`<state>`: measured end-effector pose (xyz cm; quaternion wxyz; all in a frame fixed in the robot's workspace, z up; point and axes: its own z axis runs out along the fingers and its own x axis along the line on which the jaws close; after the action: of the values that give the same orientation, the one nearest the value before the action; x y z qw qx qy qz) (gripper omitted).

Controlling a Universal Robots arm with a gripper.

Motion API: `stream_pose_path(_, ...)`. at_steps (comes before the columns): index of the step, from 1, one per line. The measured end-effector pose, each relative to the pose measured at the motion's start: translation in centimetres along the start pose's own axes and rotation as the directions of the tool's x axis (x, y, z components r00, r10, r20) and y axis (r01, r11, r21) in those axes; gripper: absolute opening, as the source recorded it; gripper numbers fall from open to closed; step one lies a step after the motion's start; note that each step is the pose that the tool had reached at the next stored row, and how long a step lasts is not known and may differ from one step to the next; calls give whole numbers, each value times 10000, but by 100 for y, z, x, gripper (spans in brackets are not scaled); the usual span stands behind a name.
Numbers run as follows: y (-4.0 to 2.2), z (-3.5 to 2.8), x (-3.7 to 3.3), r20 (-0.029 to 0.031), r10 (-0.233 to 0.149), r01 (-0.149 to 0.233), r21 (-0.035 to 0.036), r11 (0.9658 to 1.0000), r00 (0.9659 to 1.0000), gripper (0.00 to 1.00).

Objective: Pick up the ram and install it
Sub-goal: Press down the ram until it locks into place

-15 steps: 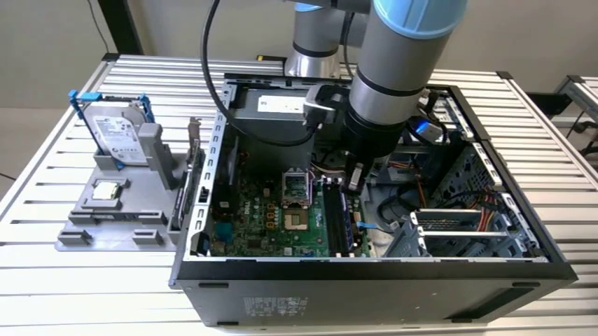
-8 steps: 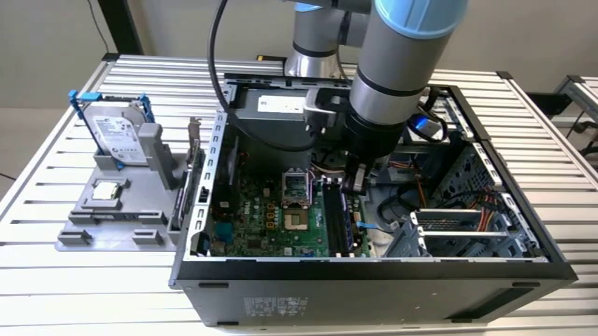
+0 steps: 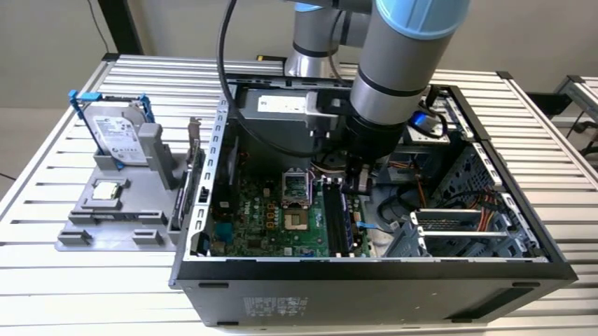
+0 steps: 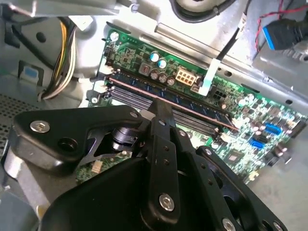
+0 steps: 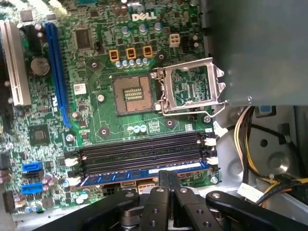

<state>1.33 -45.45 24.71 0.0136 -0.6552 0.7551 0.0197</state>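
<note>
The ram [image 5: 144, 174] sits in its slot — tool [image 5: 167, 177] pressed together on it, empty slots [image 5: 142, 151] beside.

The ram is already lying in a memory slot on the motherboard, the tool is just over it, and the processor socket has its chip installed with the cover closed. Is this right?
Not quite. In the first wrist view the processor socket is empty and its cover is flipped open. The rest holds: the ram lies in a memory slot, with the tool just over it.
</note>
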Motion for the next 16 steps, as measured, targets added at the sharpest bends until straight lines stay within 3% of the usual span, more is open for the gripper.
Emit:
stream_pose_path(6,-7,0,-1,25,-716,716,-33,9974,9974,0)
stream_pose_path(16,-37,1,50,26,-859,859,-49,9963,9963,0)
